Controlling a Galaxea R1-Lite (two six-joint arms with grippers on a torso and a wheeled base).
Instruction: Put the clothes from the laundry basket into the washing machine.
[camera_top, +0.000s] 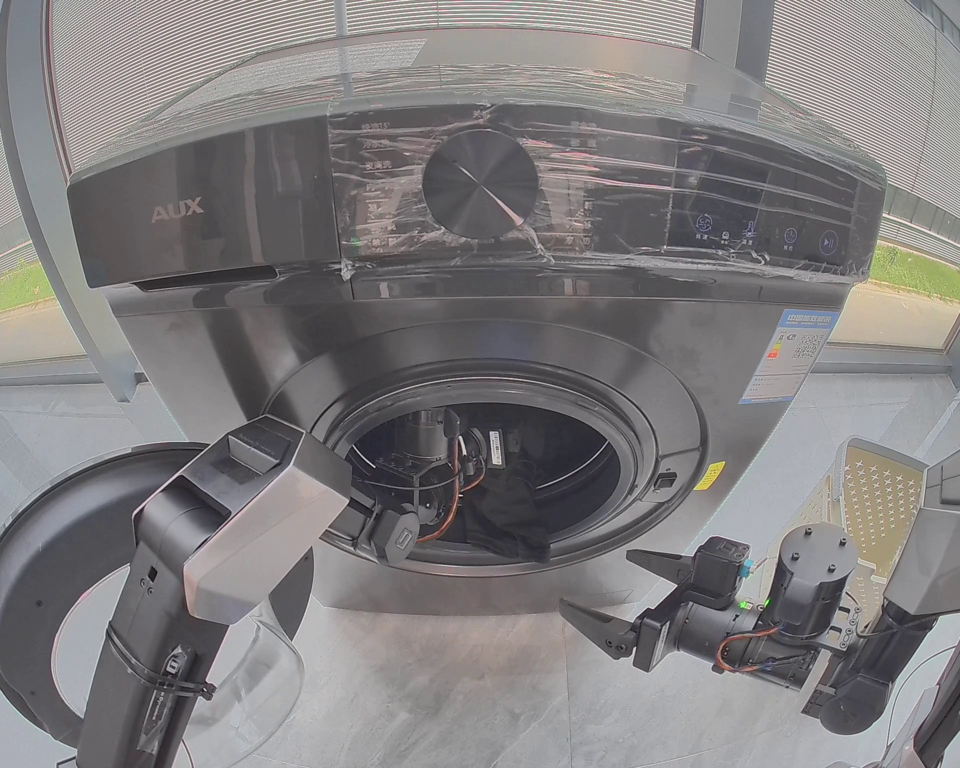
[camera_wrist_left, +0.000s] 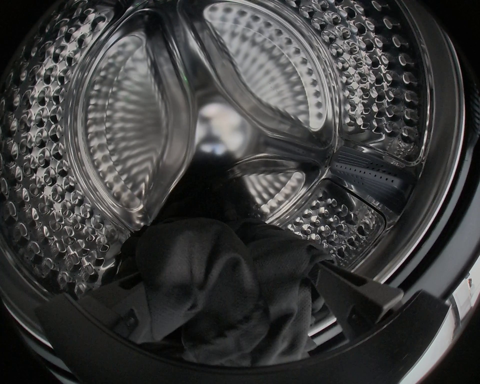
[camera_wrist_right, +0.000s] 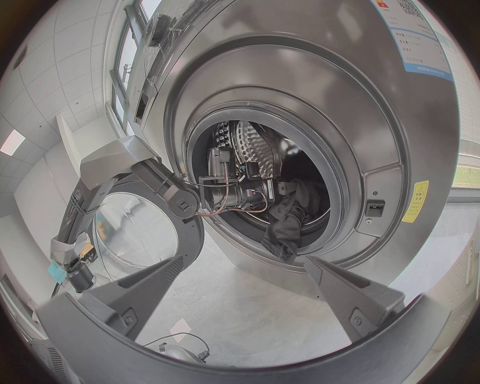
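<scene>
Inside the drum (camera_wrist_left: 125, 125), my left claw (camera_wrist_left: 225, 282) sits spread wide, with a dark garment (camera_wrist_left: 210, 260) bunched between its fingers (camera_wrist_left: 350, 295). Part of the cloth hangs over the lower lip of the opening. The washing machine (camera_top: 700, 350) has its round door (camera_top: 60, 560) swung open on the left. Outside, low and right of the opening, my right claw (camera_top: 598, 580) hovers above the floor (camera_top: 450, 690), spread apart and holding nothing. A pale perforated basket (camera_top: 880, 500) stands beside that arm.
</scene>
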